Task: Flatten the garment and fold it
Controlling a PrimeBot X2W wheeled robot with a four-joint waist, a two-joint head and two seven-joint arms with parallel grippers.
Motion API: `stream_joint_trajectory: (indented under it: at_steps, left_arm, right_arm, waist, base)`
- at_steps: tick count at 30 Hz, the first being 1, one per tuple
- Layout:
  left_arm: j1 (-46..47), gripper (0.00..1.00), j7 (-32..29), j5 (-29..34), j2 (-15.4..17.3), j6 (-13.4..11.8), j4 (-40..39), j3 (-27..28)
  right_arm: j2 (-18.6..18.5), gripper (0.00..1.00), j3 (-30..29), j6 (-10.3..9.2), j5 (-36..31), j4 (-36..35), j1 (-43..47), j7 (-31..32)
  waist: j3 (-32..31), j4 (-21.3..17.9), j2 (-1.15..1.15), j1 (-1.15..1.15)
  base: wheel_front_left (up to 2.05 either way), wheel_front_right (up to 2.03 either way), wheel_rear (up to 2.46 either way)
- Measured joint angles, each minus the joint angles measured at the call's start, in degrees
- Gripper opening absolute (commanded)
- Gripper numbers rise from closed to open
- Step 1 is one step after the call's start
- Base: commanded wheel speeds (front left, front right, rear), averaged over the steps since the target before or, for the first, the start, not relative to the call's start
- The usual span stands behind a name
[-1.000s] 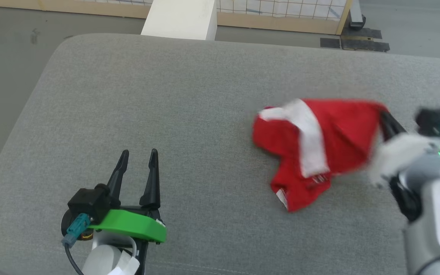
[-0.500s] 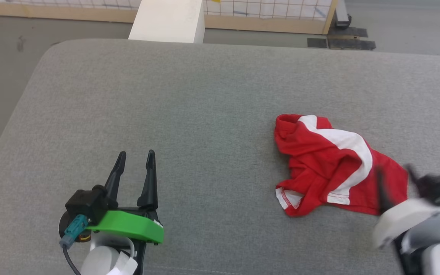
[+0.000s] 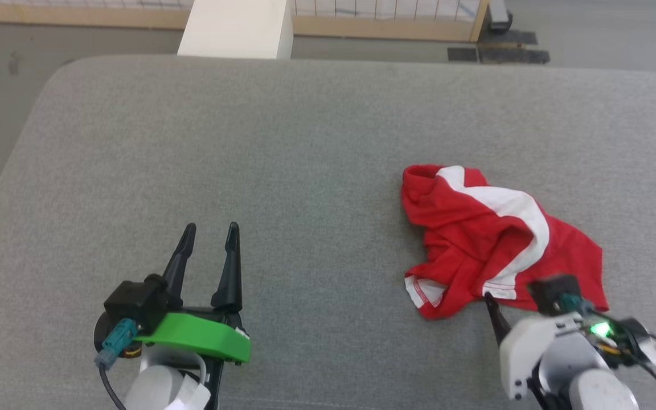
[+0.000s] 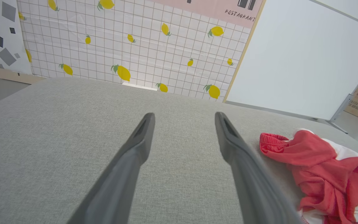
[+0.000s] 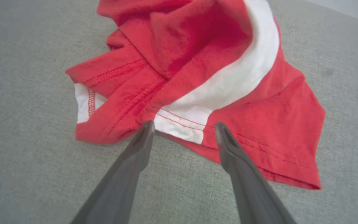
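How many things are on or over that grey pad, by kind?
Shorts: 1
End effectors: 2, the left end effector and the right end effector, both open
Total: 3

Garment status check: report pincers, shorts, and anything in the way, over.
Right pincer open, tips at near edge of garment, gripping nothing. Left pincer open, apart from it. Garment crumpled on grey cushion, not yet flattened.
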State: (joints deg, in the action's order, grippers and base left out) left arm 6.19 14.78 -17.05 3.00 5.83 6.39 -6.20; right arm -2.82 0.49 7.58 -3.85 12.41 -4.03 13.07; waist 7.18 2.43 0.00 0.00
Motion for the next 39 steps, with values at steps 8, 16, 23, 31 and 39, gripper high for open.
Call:
stream_joint_trajectory:
  at_steps: [8, 16, 23, 31, 39]
  left_arm:
    - [1.34, 1.00, 0.00, -0.01, 0.00, 0.00, -0.25, -0.05]
    - [1.46, 1.00, 0.00, -0.02, 0.00, 0.00, 0.25, 0.20]
    - [0.80, 1.00, 0.00, -0.02, 0.00, -0.10, 0.20, 1.31]
    - [0.58, 1.00, 0.00, -0.02, 0.00, -0.10, 0.24, 1.04]
    - [0.23, 1.00, 0.00, -0.03, 0.00, -0.10, 0.32, 0.46]
  right_arm:
    - [-0.02, 0.00, 0.93, 0.00, -2.68, 7.98, -7.23, 4.92]
    - [0.34, 0.00, -4.48, 0.03, 0.07, 5.80, -5.43, 4.92]
    - [0.20, 0.28, -15.15, 0.02, 1.44, -4.56, 3.75, 7.80]
    - [-0.16, 1.00, -17.47, -0.01, 6.61, -11.85, 4.25, -0.24]
    - [-0.14, 1.00, -5.17, -0.01, 11.58, -14.58, 5.62, -3.54]
  waist:
    - [3.83, 1.47, 0.00, 0.00]
    - [3.88, 3.09, 0.00, 0.00]
    - [1.38, 1.48, 0.00, 0.00]
    - [-0.95, -1.29, 0.00, 0.00]
    - [-2.01, -1.53, 0.00, 0.00]
  base:
    - [0.00, 0.00, 0.00]
    - [0.00, 0.00, 0.00]
    - [0.00, 0.00, 0.00]
    - [0.00, 0.00, 0.00]
    - [0.00, 0.00, 0.00]
